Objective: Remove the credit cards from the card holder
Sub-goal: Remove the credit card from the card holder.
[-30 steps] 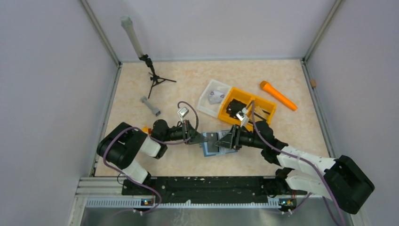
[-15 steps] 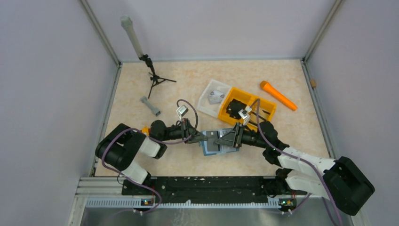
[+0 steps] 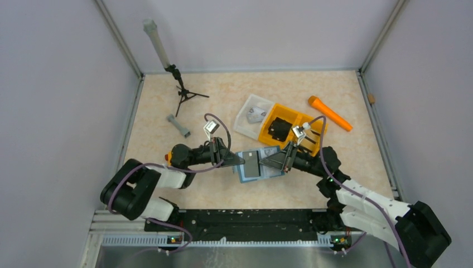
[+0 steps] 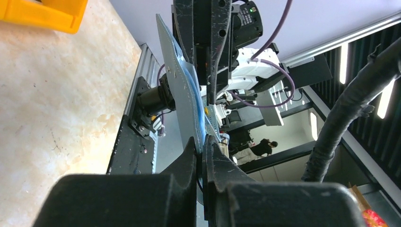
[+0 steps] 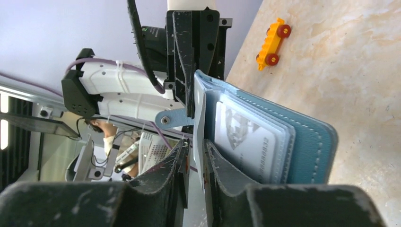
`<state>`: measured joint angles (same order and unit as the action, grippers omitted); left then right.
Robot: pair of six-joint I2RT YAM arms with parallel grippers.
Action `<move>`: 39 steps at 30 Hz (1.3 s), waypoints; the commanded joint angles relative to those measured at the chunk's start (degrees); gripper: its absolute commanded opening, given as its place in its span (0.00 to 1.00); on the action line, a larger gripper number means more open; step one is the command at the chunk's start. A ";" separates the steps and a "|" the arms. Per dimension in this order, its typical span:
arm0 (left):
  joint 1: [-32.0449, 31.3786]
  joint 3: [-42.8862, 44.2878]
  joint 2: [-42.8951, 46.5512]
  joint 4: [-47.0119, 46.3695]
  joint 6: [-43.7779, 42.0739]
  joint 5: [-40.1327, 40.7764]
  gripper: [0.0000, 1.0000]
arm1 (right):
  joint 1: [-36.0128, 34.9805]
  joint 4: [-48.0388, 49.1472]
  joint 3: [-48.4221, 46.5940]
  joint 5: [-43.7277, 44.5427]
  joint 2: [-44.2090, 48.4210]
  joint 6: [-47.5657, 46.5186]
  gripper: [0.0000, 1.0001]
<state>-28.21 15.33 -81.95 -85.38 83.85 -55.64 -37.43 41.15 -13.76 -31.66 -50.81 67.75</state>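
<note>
Jaws shut tight, the left gripper (image 4: 202,147) pinches one edge of the card holder (image 3: 252,166) while the right gripper (image 5: 196,149), jaws narrowed, straddles the opposite side.

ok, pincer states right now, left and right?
Left pincer: closed, holding the card holder.
Right pincer: jaws narrow around the holder's inner sleeve; whether it grips cannot be told.

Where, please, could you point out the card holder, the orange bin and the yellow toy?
card holder (image 5: 309,142): right wrist view, blue outer cover.
orange bin (image 3: 268,123): top view, left wall.
yellow toy (image 5: 270,43): right wrist view, middle of body.
</note>
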 commanded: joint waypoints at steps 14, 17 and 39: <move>-0.26 1.10 11.81 11.72 -7.56 2.37 0.00 | 0.60 -4.26 -4.81 -1.62 -1.85 -3.90 0.47; -0.91 1.64 11.50 11.76 -7.52 2.78 0.00 | 0.16 -0.14 -4.59 -3.09 -3.65 -1.67 0.44; -1.78 1.19 13.59 16.39 -10.63 4.25 0.00 | -0.89 8.18 -2.00 -2.62 -0.28 3.05 0.17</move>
<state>-29.76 15.33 -69.36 -67.85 74.56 -51.94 -38.46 43.51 -15.66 -34.11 -52.21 69.47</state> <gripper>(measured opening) 0.032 0.193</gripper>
